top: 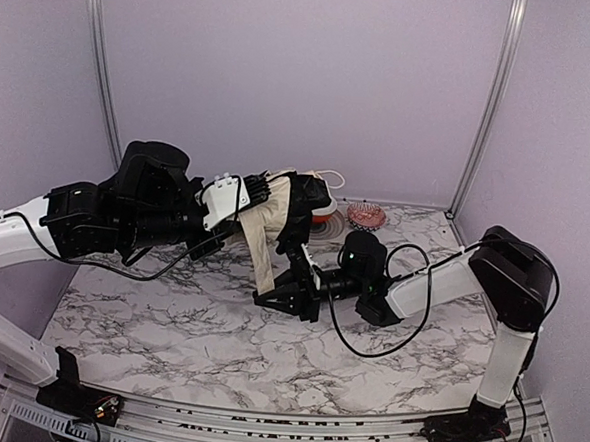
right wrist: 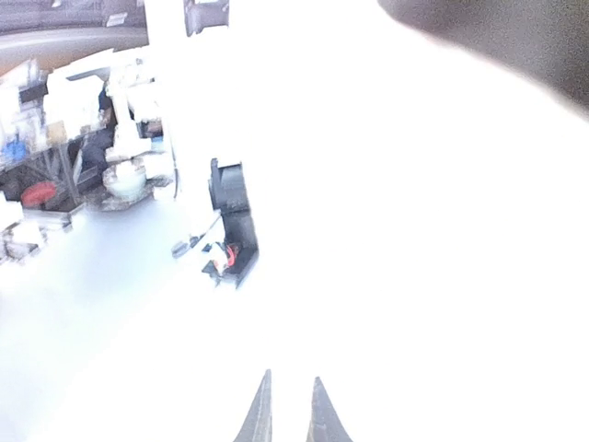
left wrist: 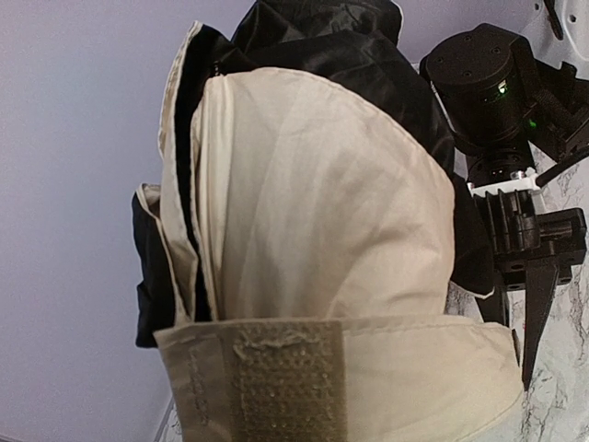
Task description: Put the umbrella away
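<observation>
The umbrella [top: 298,199], rolled black and cream, hangs above the back of the table, and my left gripper [top: 260,193] is shut on it. Its cream strap [top: 262,247] hangs down to my right gripper [top: 274,293], which sits low and points left. In the left wrist view the cream fabric [left wrist: 313,212] and the strap's velcro patch [left wrist: 287,387] fill the picture and hide my own fingers. My right gripper [left wrist: 523,318] stands just to the strap's right. The right wrist view is washed out. My right fingertips [right wrist: 261,416] show there with only a slim gap between them.
Behind the umbrella a red-and-white bowl [top: 324,221] sits on a grey plate, with a small pink dish [top: 365,217] to its right. The marble table [top: 198,325] is ringed by purple walls. The right arm's cable [top: 367,351] loops over the tabletop.
</observation>
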You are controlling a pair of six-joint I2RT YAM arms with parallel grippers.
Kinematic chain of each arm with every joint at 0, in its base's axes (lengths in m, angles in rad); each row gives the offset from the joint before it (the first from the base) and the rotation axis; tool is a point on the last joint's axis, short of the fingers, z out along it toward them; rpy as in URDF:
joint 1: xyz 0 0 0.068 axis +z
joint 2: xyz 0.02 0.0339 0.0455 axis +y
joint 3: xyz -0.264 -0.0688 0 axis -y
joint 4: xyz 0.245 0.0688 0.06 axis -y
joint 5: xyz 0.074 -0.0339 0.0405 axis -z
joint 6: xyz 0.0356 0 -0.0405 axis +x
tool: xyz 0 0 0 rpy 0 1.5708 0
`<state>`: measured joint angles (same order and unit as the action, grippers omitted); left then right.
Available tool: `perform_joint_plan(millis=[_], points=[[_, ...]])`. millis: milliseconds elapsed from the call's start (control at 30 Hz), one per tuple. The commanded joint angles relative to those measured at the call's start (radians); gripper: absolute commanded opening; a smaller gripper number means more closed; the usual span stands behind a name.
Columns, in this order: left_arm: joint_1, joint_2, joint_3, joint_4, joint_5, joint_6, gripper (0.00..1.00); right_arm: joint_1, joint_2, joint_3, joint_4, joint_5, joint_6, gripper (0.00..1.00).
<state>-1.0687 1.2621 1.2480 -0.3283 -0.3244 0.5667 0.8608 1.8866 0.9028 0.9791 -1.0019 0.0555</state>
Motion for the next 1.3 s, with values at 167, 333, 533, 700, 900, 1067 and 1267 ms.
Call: perform_joint_plan(millis=[167,333,533,700,900,1067,1267], points=[[0.000,-0.017,0.055,0.041,-0.029,-0.024,0.00,0.003,-0.023,-0.004,-0.085,0.027,-0.056,0.00],[0.053,-0.113,0.038,0.084,0.109,-0.107,0.00,-0.012,-0.039,-0.141,-0.048,0.132,-0.072,0.00],[0.054,-0.176,-0.024,0.102,0.576,-0.197,0.00,-0.137,-0.024,-0.178,-0.051,0.278,-0.138,0.00],[-0.018,-0.159,-0.091,0.093,0.880,-0.232,0.00,-0.247,0.036,0.055,-0.224,0.312,-0.273,0.00],[-0.098,-0.113,-0.201,0.010,1.086,-0.138,0.00,-0.292,0.060,0.390,-0.335,0.208,-0.439,0.00],[-0.094,-0.024,-0.291,-0.029,1.023,-0.129,0.00,-0.269,0.025,0.530,-0.323,0.128,-0.486,0.00],[-0.055,0.152,-0.309,-0.035,1.069,-0.139,0.00,-0.160,-0.102,0.442,-0.338,0.138,-0.619,0.00]])
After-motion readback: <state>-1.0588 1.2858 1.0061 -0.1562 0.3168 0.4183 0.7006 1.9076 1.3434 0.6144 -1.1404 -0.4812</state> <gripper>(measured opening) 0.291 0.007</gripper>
